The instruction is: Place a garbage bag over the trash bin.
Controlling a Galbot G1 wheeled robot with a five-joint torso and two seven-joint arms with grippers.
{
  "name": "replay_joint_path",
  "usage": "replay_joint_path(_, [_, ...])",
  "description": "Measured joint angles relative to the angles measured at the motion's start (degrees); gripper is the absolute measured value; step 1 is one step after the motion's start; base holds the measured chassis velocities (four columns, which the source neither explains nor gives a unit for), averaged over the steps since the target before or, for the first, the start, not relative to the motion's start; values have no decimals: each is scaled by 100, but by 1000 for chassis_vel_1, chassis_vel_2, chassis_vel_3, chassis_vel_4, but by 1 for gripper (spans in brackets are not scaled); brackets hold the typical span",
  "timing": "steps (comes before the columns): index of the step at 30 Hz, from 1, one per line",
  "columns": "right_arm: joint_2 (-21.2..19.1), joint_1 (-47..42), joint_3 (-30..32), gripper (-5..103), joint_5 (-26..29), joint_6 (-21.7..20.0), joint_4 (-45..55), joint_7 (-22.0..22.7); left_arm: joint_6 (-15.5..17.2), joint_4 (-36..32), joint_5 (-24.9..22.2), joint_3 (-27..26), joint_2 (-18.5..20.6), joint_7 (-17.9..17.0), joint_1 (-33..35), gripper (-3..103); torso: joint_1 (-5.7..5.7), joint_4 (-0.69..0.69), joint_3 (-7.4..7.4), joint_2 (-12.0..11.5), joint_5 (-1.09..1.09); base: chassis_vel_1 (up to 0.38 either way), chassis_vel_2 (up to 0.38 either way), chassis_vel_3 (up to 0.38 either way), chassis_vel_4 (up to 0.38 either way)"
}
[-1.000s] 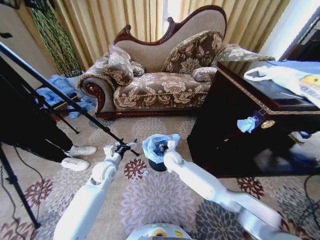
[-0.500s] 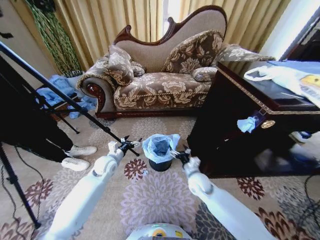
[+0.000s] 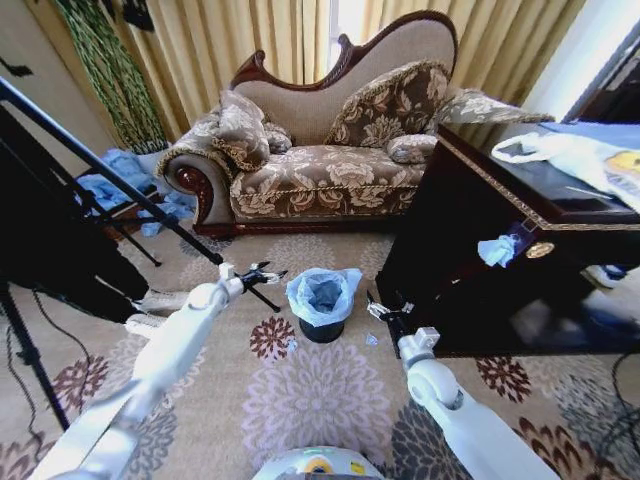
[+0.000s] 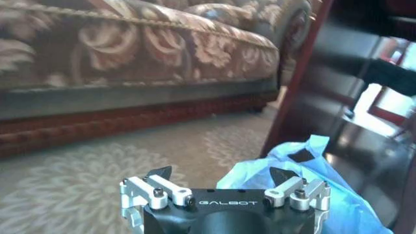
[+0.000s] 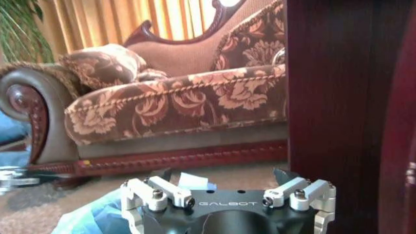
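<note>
Garbage bag (image 3: 323,292) draped over trash bin (image 3: 321,329) on the carpet, midway between both empty, spread-open claws: left claw (image 3: 262,274) marginally nearer than right claw (image 3: 383,309).

Left arm stretched forward and up, left gripper (image 3: 262,273) raised, fingers spread apart, holding nothing. Right arm raised, right gripper (image 3: 385,308) well above floor, fingers spread apart, holding nothing.
</note>
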Motion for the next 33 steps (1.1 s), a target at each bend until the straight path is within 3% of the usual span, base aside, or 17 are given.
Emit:
replay_joint_path(2, [93,-167,274,100,166,134,-107,-672,-167,695,126,278,-290,-11,-519,100,0,4,0,0,2,0,0,0,0])
replay_joint_path(4, [125,-216,325,100,249,160,-112,-832,-176,824,209,317,-386,-120,-621,100,0,4,0,0,-1,0,0,0,0])
replay_joint_path(5, [156,-247,349,100,297,190,-114,-921,-169,891,258,346,-457,-245,-681,100,0,4,0,0,-2,0,0,0,0])
replay_joint_path(7, [283,-291,363,100,316,283,-160,-1108,-56,932,254,435,-654,-863,-749,100,0,5,0,0,1,0,0,0,0])
replay_joint_path(8, [283,-291,363,100,316,283,-160,-1108,-56,932,254,435,-654,-863,-749,100,0,5,0,0,1,0,0,0,0])
replay_joint_path(11, [464,-275,327,100,188,345,-242,-1181,30,929,317,478,-851,-1340,-762,100,-1,6,0,0,0,0,0,0,0])
replay_joint_path(14, [514,-264,306,100,145,355,-261,-1182,119,902,346,499,-900,-1336,-774,100,0,7,0,0,0,0,0,0,0])
replay_joint_path(20, [551,-252,262,100,20,407,-337,-1178,448,970,517,587,-1044,-745,-846,100,-1,5,-1,0,0,0,0,0,0])
replay_joint_path(24, [523,-284,296,100,17,439,-337,-1176,523,1094,586,587,-1056,-704,-861,102,-1,7,-1,0,0,0,0,0,0])
replay_joint_path(27, [514,-316,312,100,19,457,-325,-1173,526,1157,595,587,-1061,-710,-865,98,-1,7,-1,0,-1,0,0,0,0])
replay_joint_path(33, [495,-319,231,100,43,497,-300,-1133,561,1200,606,533,-1116,-823,-768,72,-1,5,-1,0,0,0,0,0,0])
